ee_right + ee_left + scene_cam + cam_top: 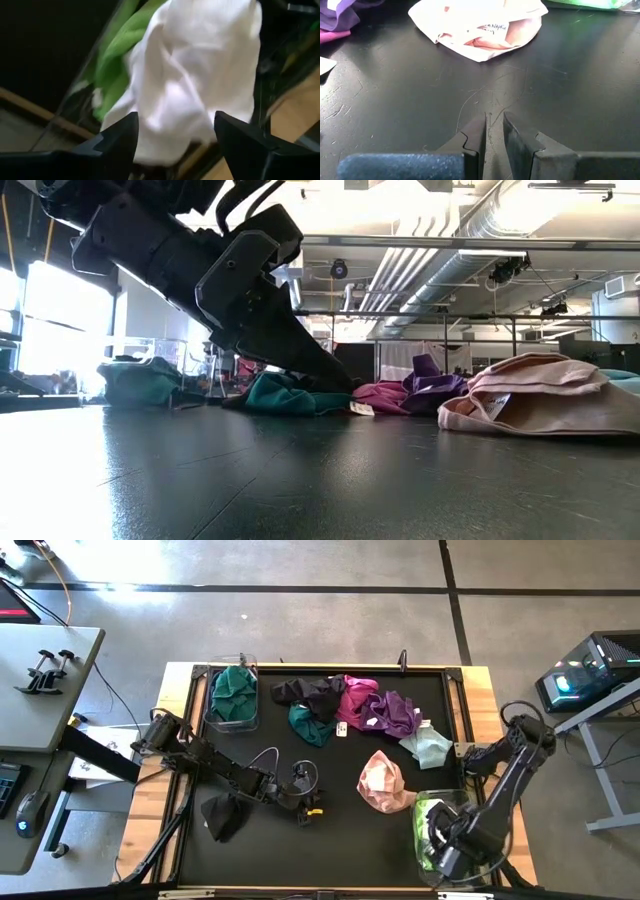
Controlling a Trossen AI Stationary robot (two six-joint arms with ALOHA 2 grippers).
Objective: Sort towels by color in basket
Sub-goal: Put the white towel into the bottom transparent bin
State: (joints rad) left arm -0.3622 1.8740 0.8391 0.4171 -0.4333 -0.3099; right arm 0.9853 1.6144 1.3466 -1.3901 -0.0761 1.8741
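Ribbed white towel (200, 70) sags crumpled over lime cloth (117, 55) between the right gripper's (175, 145) spread, released fingers.

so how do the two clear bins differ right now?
The clear bin at the table's far left holds a teal towel and has no arm over it. The clear bin at the near right holds a lime green towel and a white towel, and the open right gripper hangs over it. Both are transparent and sit at the mat's edge.
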